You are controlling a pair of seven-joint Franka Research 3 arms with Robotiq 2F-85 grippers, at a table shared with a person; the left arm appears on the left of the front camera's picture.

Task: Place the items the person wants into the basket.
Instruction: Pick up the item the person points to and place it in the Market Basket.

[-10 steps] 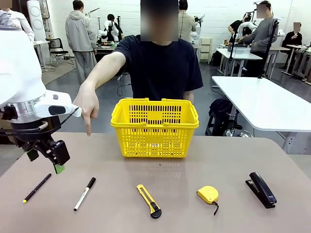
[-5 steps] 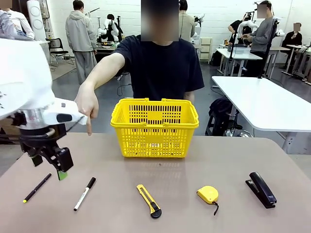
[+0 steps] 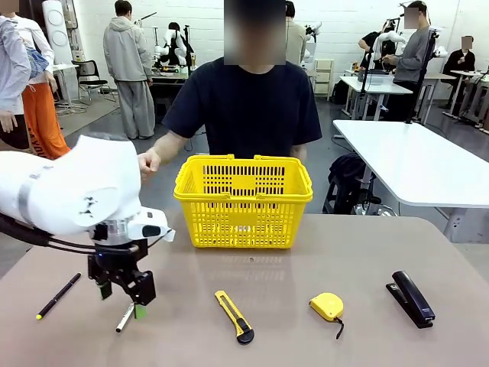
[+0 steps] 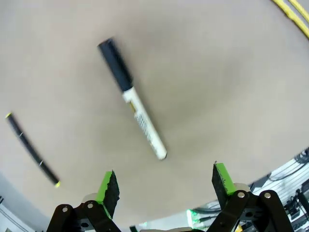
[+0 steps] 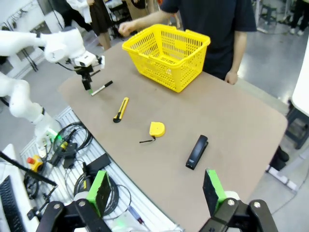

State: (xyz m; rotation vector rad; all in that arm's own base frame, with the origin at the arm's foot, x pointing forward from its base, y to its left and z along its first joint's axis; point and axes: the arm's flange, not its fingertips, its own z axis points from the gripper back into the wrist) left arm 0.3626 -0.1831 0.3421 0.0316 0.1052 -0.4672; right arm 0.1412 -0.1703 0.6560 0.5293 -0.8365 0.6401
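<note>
The white marker with a black cap [image 4: 133, 99] lies on the table, and my left gripper [image 3: 121, 300] hangs open just above it, one green pad on each side, nothing gripped. Left of the marker lies the thin black pen [image 3: 57, 296]. The yellow-and-black utility knife [image 3: 234, 316] rests near the front middle. The yellow basket [image 3: 243, 200] stands at the far middle in front of the person, whose hand [image 3: 149, 163] hovers by its left rim. My right gripper [image 5: 156, 189] is open, high above the table's near side.
A yellow tape measure [image 3: 327, 306] and a black stapler [image 3: 411, 298] lie at the front right. Cables and equipment [image 5: 72, 145] sit on the metal platform beside the table edge in the right wrist view. Bare tabletop [image 3: 344, 252] spreads right of the basket.
My left arm has swung right and down from beside the pen to just over the marker. The person's pointing arm has drawn back to the basket's left rim.
</note>
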